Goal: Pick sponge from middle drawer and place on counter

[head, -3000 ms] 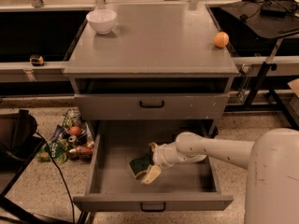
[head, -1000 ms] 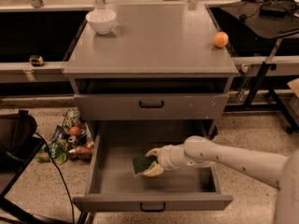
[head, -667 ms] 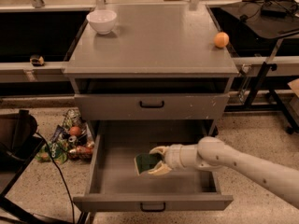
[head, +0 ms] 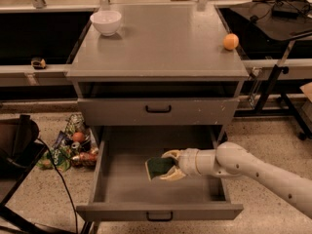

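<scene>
The robot's big white body has slid out of the lower right of the frame since three seconds ago. Now only its long white arm [head: 258, 172] reaches in from that side. The sponge has turned a little too, so more of its green face shows.

Nearest to us, at the bottom middle, is the wide grey middle drawer [head: 158, 211]. It is pulled all the way out, so the arm can get inside. Just above the drawer's floor, near the middle, the two-finger gripper [head: 165, 167] is clamped on the small wavy sponge [head: 155, 167]. One pale finger sits over the sponge and one sits under it. The pinch from both sides keeps it from slipping out. The sponge looks lifted off the floor, but I cannot be sure.

The sponge has a dark green scrub face turned toward us. A thin pale yellow edge peeks out on its left side.

Further up is the shut grey drawer front [head: 158, 112] with a small black handle. Above that is the flat grey counter [head: 161, 48], where the sponge has to go. A round white bowl [head: 106, 22] sits at the counter's upper left corner. A small orange ball [head: 230, 41] sits at its right edge. The middle of the counter looks like a good landing spot.
</scene>
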Action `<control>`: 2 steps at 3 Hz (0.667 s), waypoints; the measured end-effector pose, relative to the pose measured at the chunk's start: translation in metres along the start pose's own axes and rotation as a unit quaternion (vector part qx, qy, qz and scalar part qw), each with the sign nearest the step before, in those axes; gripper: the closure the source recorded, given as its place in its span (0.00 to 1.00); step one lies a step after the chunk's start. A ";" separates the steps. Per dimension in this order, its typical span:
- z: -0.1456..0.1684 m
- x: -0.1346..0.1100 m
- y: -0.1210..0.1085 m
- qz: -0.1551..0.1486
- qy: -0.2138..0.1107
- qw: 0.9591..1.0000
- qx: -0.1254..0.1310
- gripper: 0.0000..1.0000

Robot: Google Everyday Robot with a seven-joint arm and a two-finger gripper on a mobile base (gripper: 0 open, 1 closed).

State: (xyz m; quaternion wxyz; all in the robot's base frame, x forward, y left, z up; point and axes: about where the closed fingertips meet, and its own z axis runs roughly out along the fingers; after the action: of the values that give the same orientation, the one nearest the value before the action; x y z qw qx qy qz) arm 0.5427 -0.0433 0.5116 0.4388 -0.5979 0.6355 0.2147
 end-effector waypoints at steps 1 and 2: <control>-0.037 -0.054 -0.009 -0.064 -0.009 0.998 0.025 1.00; -0.092 -0.127 -0.019 -0.148 0.004 0.987 0.066 1.00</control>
State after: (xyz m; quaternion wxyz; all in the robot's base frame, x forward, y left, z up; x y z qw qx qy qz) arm 0.5206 -0.0480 0.6677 0.5015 -0.6562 0.5545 0.1021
